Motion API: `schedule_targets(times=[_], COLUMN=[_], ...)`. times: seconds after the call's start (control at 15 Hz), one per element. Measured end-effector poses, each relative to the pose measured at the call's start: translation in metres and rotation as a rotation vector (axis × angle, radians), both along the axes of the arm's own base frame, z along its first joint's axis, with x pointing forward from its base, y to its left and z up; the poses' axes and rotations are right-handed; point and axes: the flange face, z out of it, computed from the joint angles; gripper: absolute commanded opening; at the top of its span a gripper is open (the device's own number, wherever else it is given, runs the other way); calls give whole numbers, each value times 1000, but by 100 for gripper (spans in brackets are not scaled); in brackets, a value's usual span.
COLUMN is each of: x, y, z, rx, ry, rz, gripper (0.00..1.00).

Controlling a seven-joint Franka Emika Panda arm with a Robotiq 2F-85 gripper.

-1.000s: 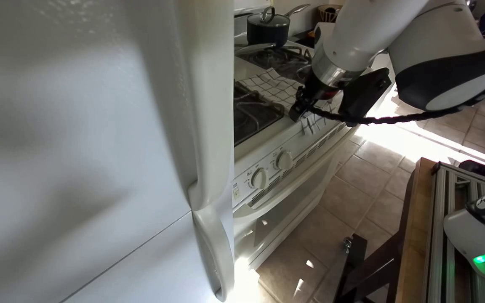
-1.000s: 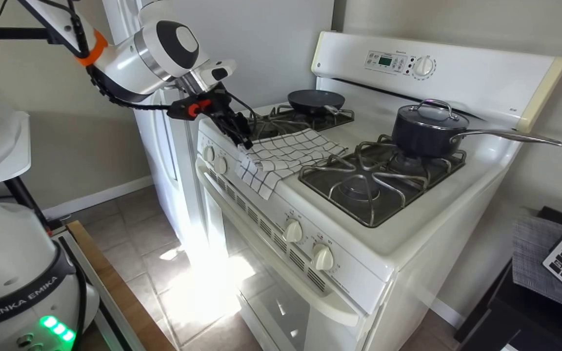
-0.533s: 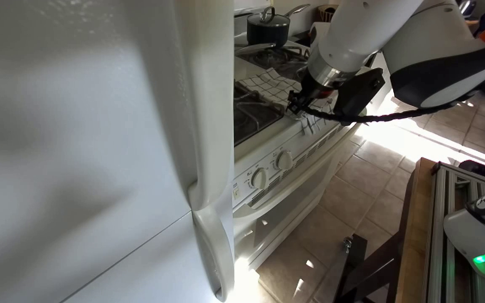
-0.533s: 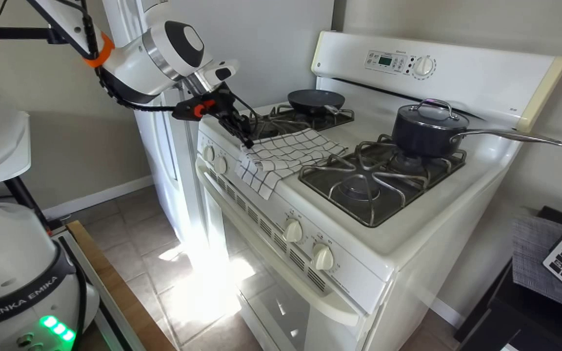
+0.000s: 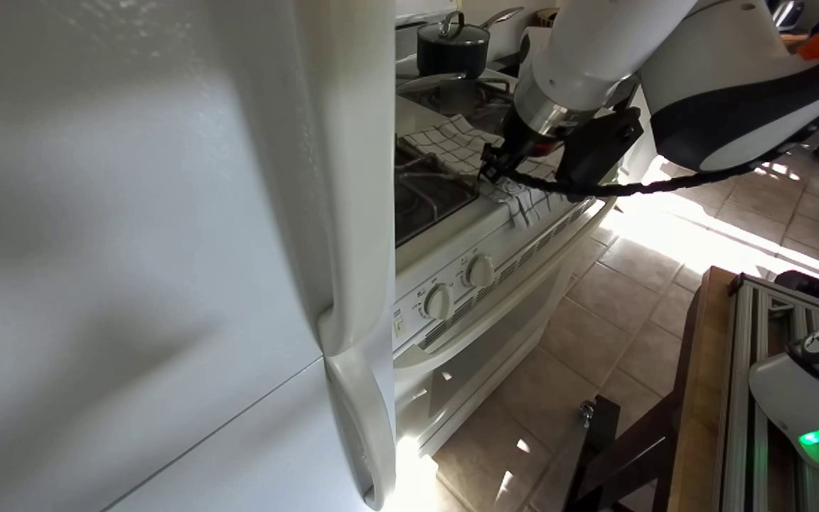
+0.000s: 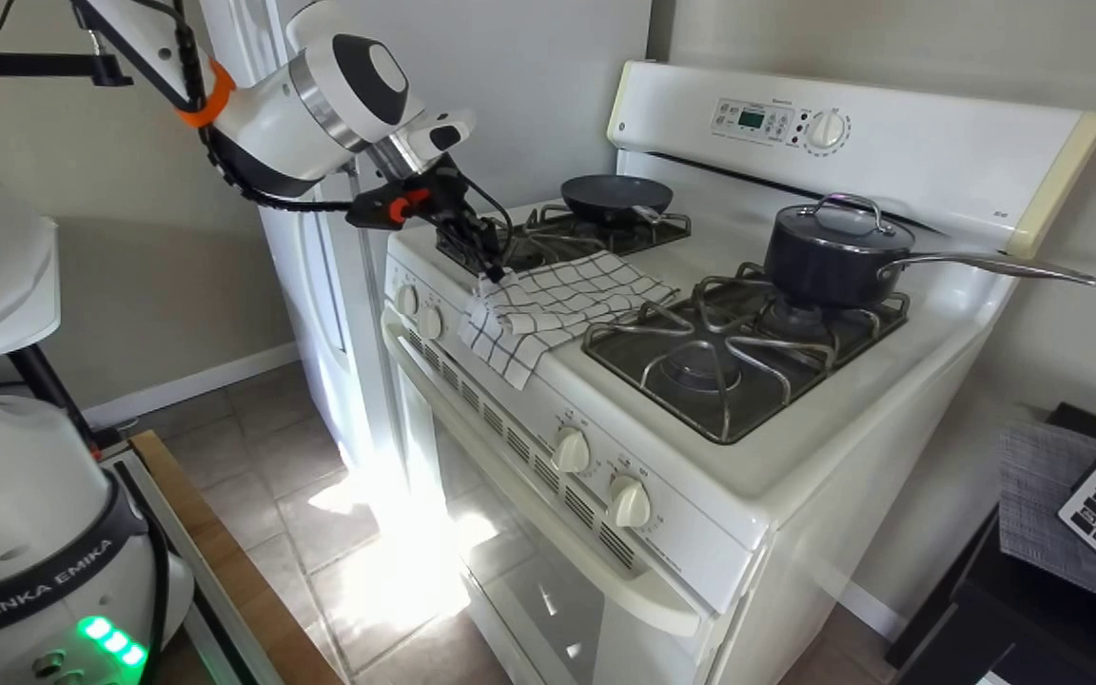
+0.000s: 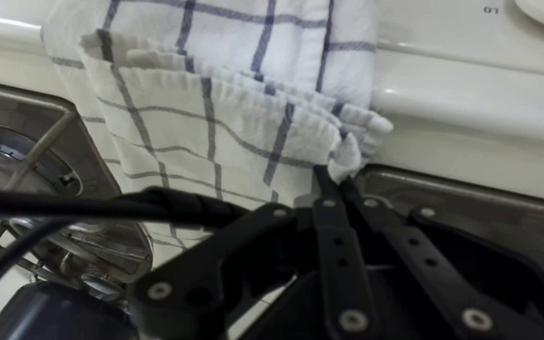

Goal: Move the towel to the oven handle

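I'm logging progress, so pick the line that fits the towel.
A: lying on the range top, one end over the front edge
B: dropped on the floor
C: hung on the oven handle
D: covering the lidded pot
A: both exterior views show the towel on the range top, one end drooping down the front, short of the oven handle.

Our three views overlap on the towel [image 7: 182,127].
In an exterior view we look down past the nearby fridge door [image 5: 132,235]; in an exterior view we face the stove [image 6: 605,392] aslant from farther back; our wrist view looks down up close.
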Motion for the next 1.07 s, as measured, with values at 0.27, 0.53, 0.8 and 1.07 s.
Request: schedule_targets(times=[0.27,0.53,0.8,1.07], x=[8,15,15,12], y=[-2,-2,-2,0], z=[11,21,22,16], rx=[39,74,77,71], ry=[-13,-21,-16,2], rz=[-28,-45,-40,-40], gripper=[0,0,5,0])
